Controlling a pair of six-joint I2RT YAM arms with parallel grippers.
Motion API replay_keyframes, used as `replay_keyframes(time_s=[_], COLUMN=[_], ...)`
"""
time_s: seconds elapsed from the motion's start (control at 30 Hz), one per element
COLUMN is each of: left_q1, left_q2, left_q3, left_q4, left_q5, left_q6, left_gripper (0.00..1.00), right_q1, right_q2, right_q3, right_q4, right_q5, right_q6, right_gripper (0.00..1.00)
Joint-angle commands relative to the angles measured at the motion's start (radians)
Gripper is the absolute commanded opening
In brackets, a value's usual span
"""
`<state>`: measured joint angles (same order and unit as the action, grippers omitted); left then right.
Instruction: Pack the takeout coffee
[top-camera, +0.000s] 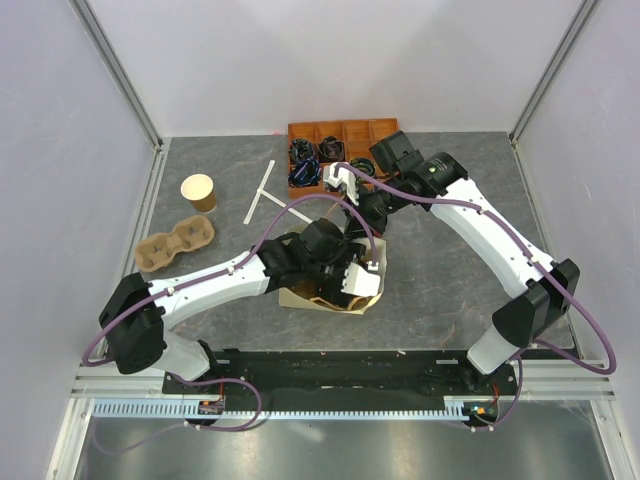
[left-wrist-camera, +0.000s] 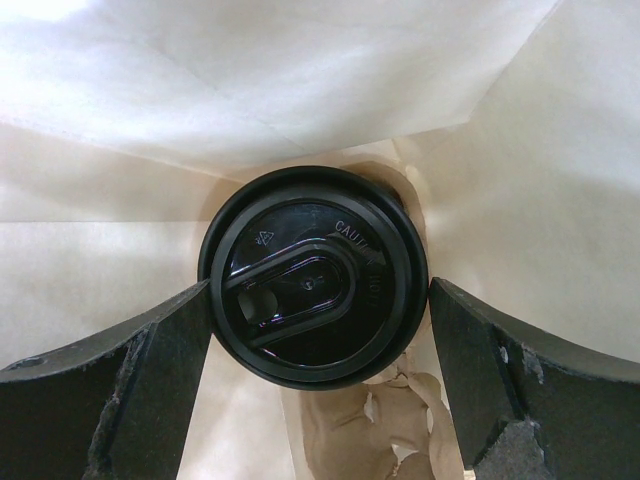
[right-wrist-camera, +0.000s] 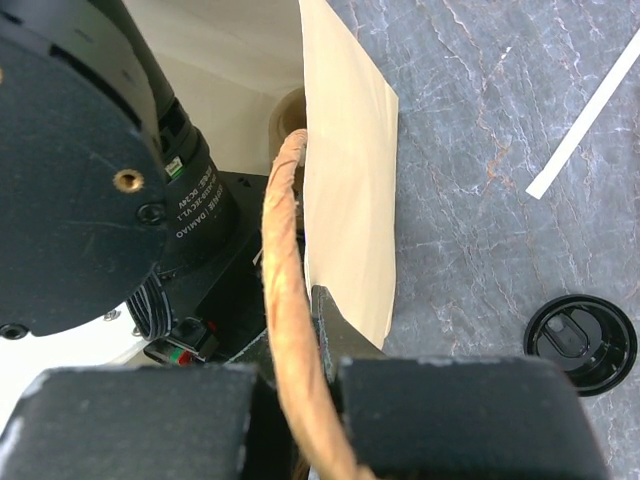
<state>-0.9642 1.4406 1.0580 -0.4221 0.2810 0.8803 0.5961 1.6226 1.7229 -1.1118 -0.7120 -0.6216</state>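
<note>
Left end effector (left-wrist-camera: 320, 300) pinches the takeout coffee (left-wrist-camera: 312, 275) inside the bag (left-wrist-camera: 150, 100), right end effector (right-wrist-camera: 300, 400) its handle (right-wrist-camera: 285, 250) — lower it upright.

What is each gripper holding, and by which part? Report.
Left gripper: takeout cup with round black plastic lid, clamped on opposite sides at the lid. Right gripper: cream paper bag, by its twisted paper handle.

Cup (top-camera: 198, 190): lidless, upright, back left.
Carrier (top-camera: 176, 243): tan pulp, just before the cup.
Tray (top-camera: 345, 133): orange, compartmented, rear edge.
Sticks (top-camera: 260, 190): white, crossed.
Loose lid (right-wrist-camera: 582, 343): black, on grey surface (right-wrist-camera: 480, 150).
</note>
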Motion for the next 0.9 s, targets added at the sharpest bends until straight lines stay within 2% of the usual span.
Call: replay_keyframes(time_s=[0.0,0.27,0.67,0.87], left_q1=[0.022,0.024,0.025,0.025], left_q2=[-0.069,-0.052,-0.039,-0.075], left_q3=[0.026,0.040,0.060,0.056], left_q4=[0.094,0.071,0.078,0.111], left_q5=[-0.065,-0.065,-0.069,-0.062], left_q6=[0.019,0.000,-0.030,-0.034], left_gripper=[0.93,0.92,0.90,0.93], right_q1=[-0.033,-0.035,-0.033,-0.033], right_q2=[-0.009,-0.066,-0.078,-0.084], right_q3=[-0.037,-0.085,-0.111,-0.117], right_q4=[-0.092,-0.003,0.003,-0.003], right_q5=[0.170,0.203,0.191,0.181], right_q6=[0.019,0.045,0.037,0.017], right_gripper=[0.00,0.00,0.00,0.00])
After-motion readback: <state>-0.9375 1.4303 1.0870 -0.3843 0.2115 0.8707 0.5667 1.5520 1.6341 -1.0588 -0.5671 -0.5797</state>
